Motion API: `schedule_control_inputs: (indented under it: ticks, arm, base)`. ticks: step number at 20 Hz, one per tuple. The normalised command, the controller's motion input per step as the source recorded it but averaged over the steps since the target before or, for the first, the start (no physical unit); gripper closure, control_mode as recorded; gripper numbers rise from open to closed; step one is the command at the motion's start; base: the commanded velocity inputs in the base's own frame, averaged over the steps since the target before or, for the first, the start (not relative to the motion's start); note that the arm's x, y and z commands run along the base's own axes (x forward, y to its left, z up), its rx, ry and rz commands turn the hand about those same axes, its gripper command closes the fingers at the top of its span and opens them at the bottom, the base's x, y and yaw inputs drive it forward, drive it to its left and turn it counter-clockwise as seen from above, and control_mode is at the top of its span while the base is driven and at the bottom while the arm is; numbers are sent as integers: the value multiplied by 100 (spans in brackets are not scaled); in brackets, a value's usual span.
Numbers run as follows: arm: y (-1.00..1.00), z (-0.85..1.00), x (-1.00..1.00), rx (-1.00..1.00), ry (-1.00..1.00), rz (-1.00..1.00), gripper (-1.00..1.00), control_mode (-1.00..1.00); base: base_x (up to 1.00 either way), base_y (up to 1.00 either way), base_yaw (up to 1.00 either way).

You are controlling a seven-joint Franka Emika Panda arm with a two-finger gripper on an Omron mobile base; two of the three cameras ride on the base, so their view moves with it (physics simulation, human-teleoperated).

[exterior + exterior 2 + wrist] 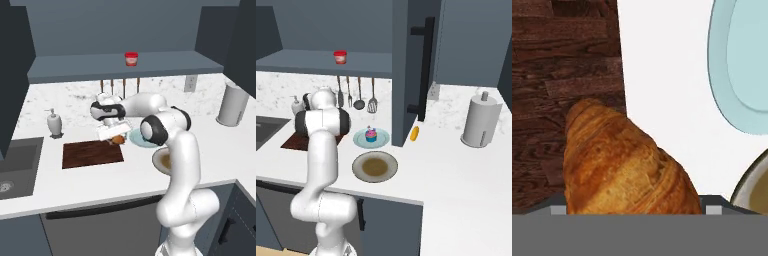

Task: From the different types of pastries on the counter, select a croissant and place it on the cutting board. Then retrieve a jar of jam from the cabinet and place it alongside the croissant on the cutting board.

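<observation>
Hanging in the gripper near the middle of the left base view: the croissant, fingers clamped on it, just at the right edge of the cutting board. Showing up large in the lower middle of the hand view: golden-brown, orange-tinted, flaky ridges running diagonally, one blunt tip pointing up-left over the dark wood grain, the rest over white counter. Sitting at the upper right of that view, a pale blue plate; peeking in at the lower right, the rim of a tan plate. Resting on the blue plate at centre of the right base view, the cupcake, blue wrapper, pink frosting. Standing on the grey shelf of the cabinet, top centre of the left base view, the red jar of jam.
</observation>
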Motion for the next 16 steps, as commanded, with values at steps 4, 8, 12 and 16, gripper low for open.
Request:
schedule_control_inputs:
  ticks: [4, 8, 12, 16]
  arm:
    - [52, -65, 72, -2, 1, 0, 100, -100]
    - [20, -53, 55, 0, 0, 0, 100, -100]
    - [5, -46, 19, 3, 0, 0, 100, -100]
    - [-16, -63, -95, 22, -20, -11, 100, -100]
  base:
    - [0, 0, 0]
    - [0, 0, 0]
    - [0, 0, 0]
    - [0, 0, 0]
